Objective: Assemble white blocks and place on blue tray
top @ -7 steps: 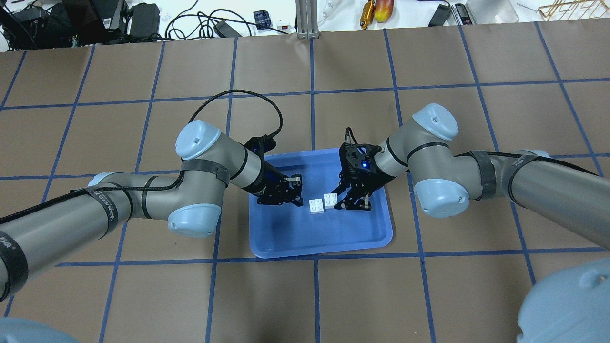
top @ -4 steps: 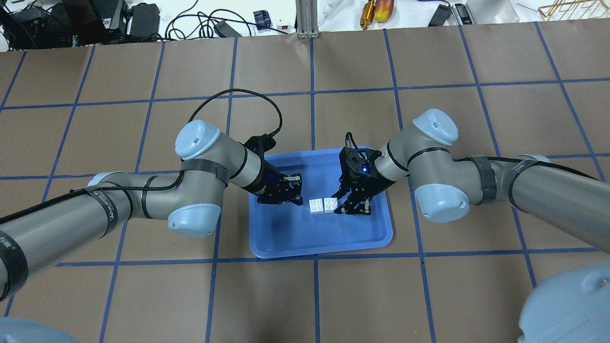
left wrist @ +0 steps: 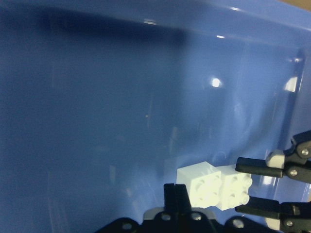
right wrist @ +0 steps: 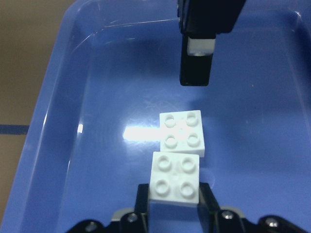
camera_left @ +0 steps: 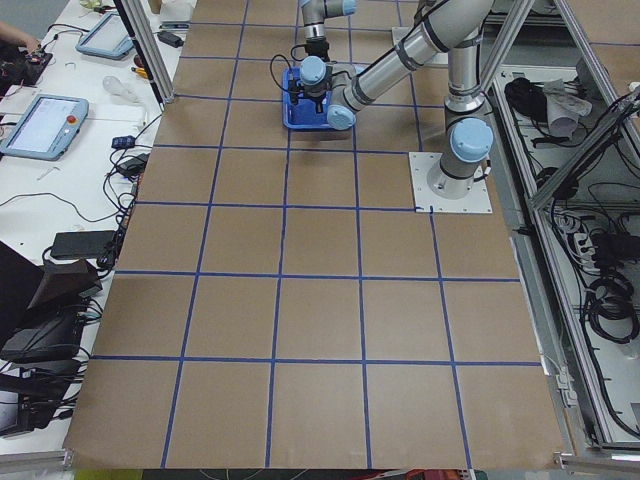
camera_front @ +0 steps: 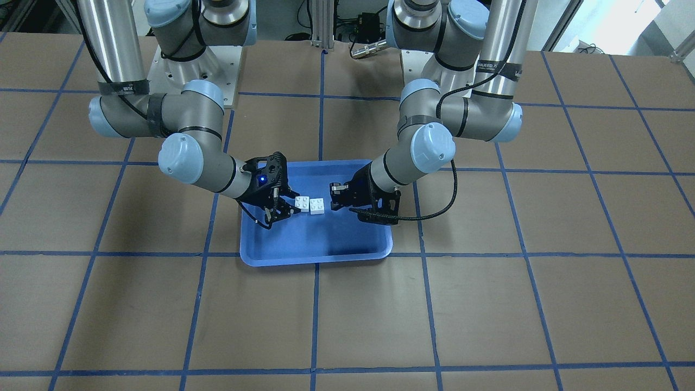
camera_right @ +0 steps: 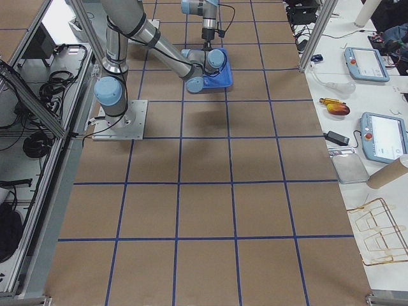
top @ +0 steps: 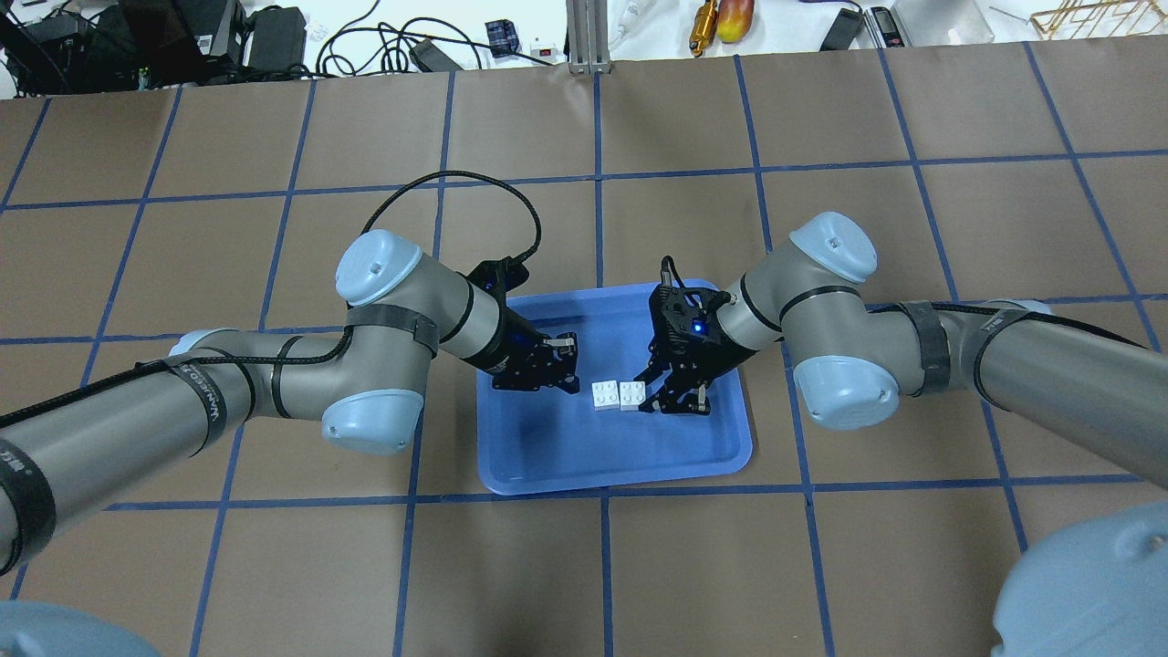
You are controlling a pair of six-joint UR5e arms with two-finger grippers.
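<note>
Right gripper: my right gripper (top: 650,395) is closed on the right block (top: 631,394), one finger on each side of it, as both wrist views show.
Left gripper: my left gripper (top: 570,365) is shut and holds nothing. It is low over the tray, just beside the left block (top: 605,395) but not touching it.
Blocks: both have their studs up and sit side by side with their edges touching, slightly offset. I cannot tell whether the right block rests on the tray floor or hangs just above it.
Tray: the blue tray (top: 639,456) lies between my arms, with both blocks near its middle.
Stage, judged: the blocks are on the tray but not joined, so stacking is not yet done.
Risk, release: letting go now would leave two separate blocks.
Risk, lift: raising the right block could drag or tip its neighbour, since their edges touch.
Risk, press: the left block is unheld. The tray floor looks glossy, so the block may skid or rotate under a downward push and the studs may miss.
Risk, contact: my two grippers are close together, and closing on the left block could knock fingers.
Surroundings: the table (top: 821,566) has a brown cover with a blue tape grid. A cable (top: 456,182) loops from my left wrist. A cluttered workbench (top: 639,36) lies beyond the far edge.
Obstructions: only my own left fingers and the tray rim.
</note>
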